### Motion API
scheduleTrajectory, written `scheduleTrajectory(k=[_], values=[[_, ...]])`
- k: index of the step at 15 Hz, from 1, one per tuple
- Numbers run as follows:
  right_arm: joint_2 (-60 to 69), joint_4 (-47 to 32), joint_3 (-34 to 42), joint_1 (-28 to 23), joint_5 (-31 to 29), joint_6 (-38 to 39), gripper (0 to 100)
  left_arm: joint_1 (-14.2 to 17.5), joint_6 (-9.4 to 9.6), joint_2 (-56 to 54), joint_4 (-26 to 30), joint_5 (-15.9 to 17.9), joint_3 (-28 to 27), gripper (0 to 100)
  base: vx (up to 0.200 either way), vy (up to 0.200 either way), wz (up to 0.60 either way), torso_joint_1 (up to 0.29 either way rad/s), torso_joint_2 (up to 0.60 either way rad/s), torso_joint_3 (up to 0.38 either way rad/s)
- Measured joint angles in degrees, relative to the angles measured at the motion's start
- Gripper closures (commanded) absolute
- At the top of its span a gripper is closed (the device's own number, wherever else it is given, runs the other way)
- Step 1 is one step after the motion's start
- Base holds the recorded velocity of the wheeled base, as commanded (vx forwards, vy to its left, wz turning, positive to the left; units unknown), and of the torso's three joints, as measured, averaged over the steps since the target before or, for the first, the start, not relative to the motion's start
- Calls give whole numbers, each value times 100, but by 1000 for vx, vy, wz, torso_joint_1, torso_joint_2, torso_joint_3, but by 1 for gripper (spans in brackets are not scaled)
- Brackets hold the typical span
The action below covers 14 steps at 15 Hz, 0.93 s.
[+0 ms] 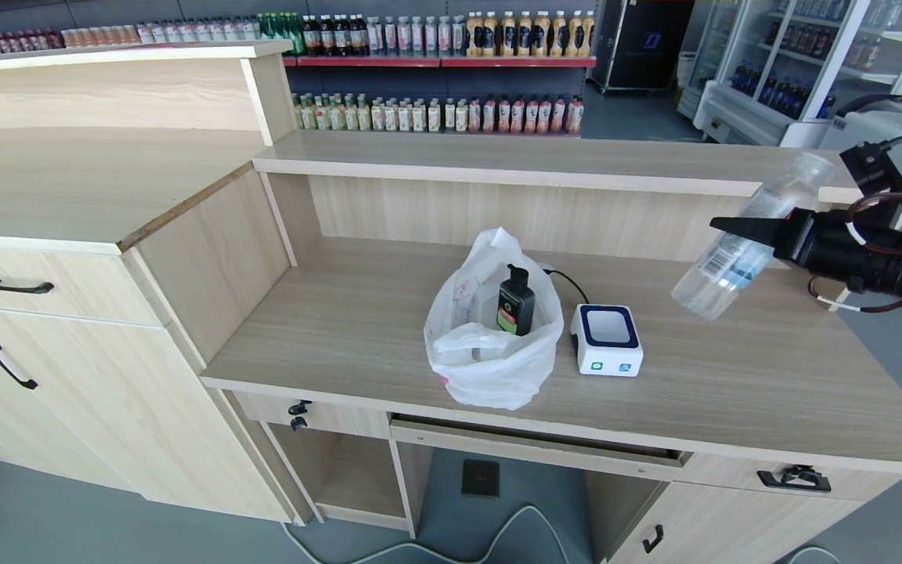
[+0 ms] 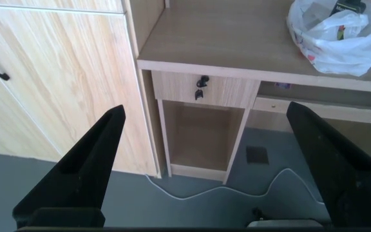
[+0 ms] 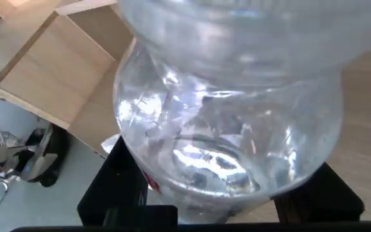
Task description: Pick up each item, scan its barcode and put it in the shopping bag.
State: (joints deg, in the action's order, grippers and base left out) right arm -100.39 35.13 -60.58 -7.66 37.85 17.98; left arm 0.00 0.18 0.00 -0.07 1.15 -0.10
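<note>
- Clear plastic bottle (image 1: 725,266): it hangs in the air over the right end of the wooden counter (image 1: 733,376). It is tilted, with its base dipping down towards the scanner and its cap end up and back. A printed label wraps its middle, and it touches nothing on the counter.
- Right gripper (image 1: 756,233): its black fingers are clamped across the bottle's body from either side, around the label band. In the right wrist view the transparent neck end bulges out between the two fingers.
- Scanner (image 1: 607,341): a small white box with a dark blue frame around its top window. It sits on the counter just to the right of the bag, well apart from the held bottle. A black cable (image 1: 564,278) runs from behind it.
- Shopping bag (image 1: 490,352): white thin plastic, standing open-mouthed near the middle of the counter and close to the front edge.
- Dark pump bottle (image 1: 515,301): it stands upright inside the bag, with its pump head poking above the rim.
- Left gripper (image 2: 205,174): it is held low in front of the counter above the grey floor. Its two fingers are spread wide with nothing between them.
- Small drawer (image 2: 201,90): it sits under the counter's left end, with keys hanging from its lock.
- Drink shelves (image 1: 435,113): rows of bottles line the back wall.
</note>
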Motion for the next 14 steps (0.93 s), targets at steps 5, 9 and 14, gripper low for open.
scheduleTrajectory(k=[5, 9, 14], values=[[1068, -541, 104, 1220, 519, 766, 100, 0, 0, 0, 2, 0, 0, 0, 0, 0, 0, 0, 0, 0], [1886, -684, 361, 1972, 747, 963, 100, 0, 0, 0, 0, 0, 0, 0, 0, 0, 0, 0, 0, 0], [2597, -702, 584, 2548, 758, 990, 100, 0, -2, 0, 0, 0, 0, 0, 0, 0, 0, 0, 0, 0]])
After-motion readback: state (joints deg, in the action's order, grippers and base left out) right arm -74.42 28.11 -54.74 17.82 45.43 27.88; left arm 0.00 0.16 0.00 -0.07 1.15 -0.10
